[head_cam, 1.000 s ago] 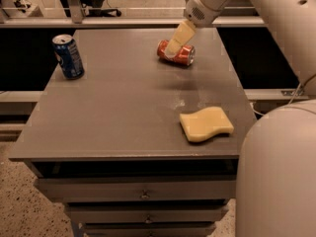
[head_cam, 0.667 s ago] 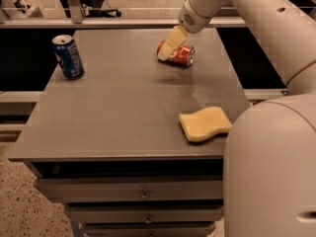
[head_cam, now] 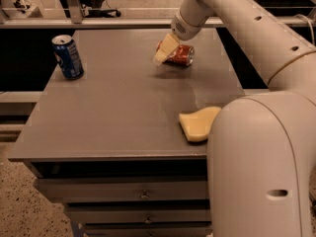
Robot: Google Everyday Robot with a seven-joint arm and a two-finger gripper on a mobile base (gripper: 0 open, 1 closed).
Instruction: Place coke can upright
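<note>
The coke can (head_cam: 180, 55) is red with silver ends and lies on its side at the far middle of the grey table (head_cam: 118, 107). My gripper (head_cam: 165, 50) hangs from the cream arm that reaches in from the upper right. It sits low over the can's left end and touches or nearly touches it. The can's left end is partly hidden behind the gripper.
A blue soda can (head_cam: 67, 56) stands upright at the table's far left. A yellow sponge (head_cam: 198, 123) lies near the right front, partly behind my arm's large white body (head_cam: 261, 167). Drawers sit below the tabletop. A railing runs behind the table.
My gripper has moved down and to the left, from above the can's middle to its left end. The can itself has not moved.
</note>
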